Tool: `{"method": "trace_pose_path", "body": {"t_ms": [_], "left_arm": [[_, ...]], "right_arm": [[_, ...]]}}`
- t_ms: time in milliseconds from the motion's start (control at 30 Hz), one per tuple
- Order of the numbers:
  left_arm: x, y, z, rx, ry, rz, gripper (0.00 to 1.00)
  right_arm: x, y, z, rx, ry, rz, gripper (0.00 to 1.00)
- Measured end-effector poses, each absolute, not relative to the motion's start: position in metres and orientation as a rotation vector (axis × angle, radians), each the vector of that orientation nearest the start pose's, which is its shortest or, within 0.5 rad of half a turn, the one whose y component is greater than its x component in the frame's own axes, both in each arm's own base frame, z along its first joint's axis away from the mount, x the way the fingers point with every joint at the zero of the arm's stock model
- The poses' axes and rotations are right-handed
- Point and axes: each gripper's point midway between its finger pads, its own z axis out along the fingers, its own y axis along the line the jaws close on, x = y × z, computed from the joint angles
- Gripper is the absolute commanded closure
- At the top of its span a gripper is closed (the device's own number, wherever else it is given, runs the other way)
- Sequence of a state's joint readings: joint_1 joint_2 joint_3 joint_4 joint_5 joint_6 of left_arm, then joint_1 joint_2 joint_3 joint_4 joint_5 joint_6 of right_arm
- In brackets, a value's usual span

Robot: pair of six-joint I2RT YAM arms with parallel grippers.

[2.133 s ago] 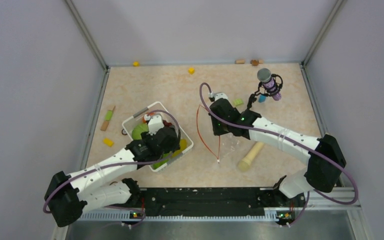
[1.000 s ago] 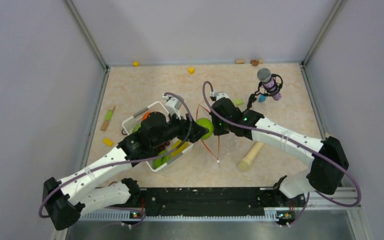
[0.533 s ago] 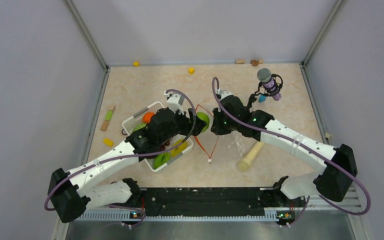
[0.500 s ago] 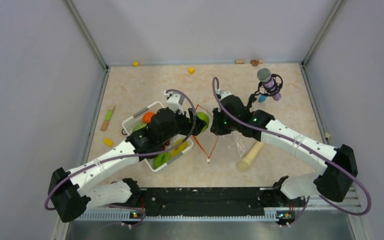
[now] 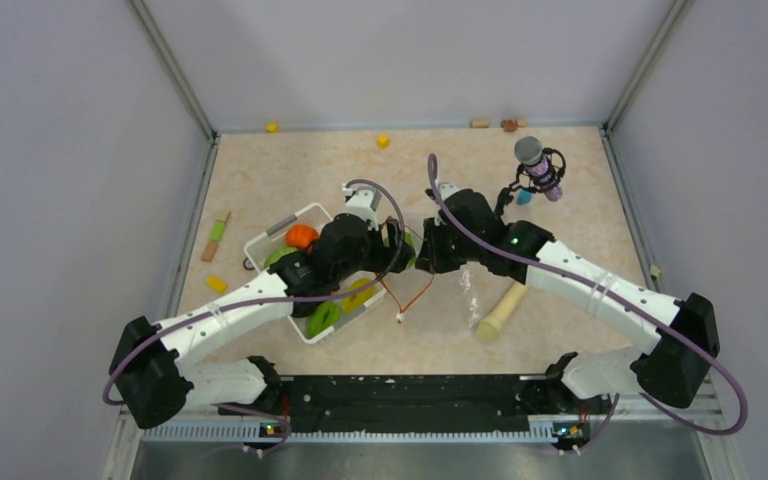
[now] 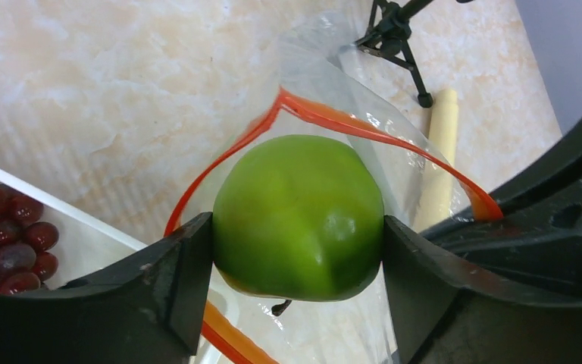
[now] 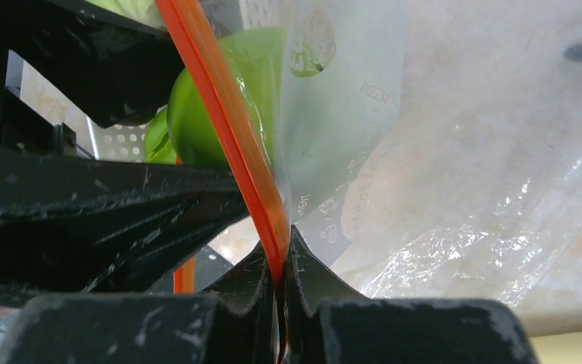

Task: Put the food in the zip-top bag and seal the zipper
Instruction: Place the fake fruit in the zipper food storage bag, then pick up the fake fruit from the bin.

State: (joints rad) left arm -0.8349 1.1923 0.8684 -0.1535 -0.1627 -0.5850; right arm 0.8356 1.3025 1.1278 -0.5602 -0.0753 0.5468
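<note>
Looks like a robotics lab test cell: plain grey panels [image 5: 60,150] wall in a marbled surface [image 5: 290,170], with a tripod microphone [image 5: 535,165] and a black mounting rail [image 5: 410,390].

Even bright light, soft shadows; glare on bag [image 7: 455,250]; wrist-view foreground blurred, overhead sharp.
</note>
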Motion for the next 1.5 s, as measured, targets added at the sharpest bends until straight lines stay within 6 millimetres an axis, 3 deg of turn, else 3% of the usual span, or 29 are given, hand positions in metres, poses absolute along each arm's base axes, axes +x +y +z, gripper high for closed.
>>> {"method": "trace_pose_path", "body": {"t_ms": [167, 333, 567, 767, 867, 967, 1267, 1500], "left_arm": [[0.251, -0.283, 0.194, 0.188, 2.131, -0.760, 0.03], [0.239, -0.278, 0.208, 0.210, 2.118, -0.807, 0.03], [0.221, -0.260, 0.251, 0.205, 2.010, -0.872, 0.03], [0.214, -0.231, 0.281, 0.128, 1.906, -0.856, 0.03], [0.213, -0.216, 0.282, 0.074, 1.890, -0.818, 0.03], [0.212, -0.204, 0.277, 0.037, 1.888, -0.784, 0.03], [0.217, -0.193, 0.247, -0.014, 1.971, -0.677, 0.03], [0.220, -0.181, 0.231, -0.078, 2.022, -0.588, 0.03]], "right_arm": [[0.220, 0.290, 0.192, -0.355, 2.406, 0.744, 0.97], [0.224, 0.287, 0.192, -0.323, 2.406, 0.730, 0.97], [0.225, 0.286, 0.193, -0.315, 2.409, 0.728, 0.97], [0.227, 0.293, 0.226, -0.323, 2.362, 0.795, 0.98], [0.232, 0.296, 0.249, -0.307, 2.326, 0.827, 0.98], [0.237, 0.294, 0.258, -0.267, 2.315, 0.843, 0.95], [0.248, 0.277, 0.230, -0.161, 2.396, 0.727, 0.89], [0.260, 0.269, 0.215, -0.181, 2.403, 0.608, 0.81]]}}
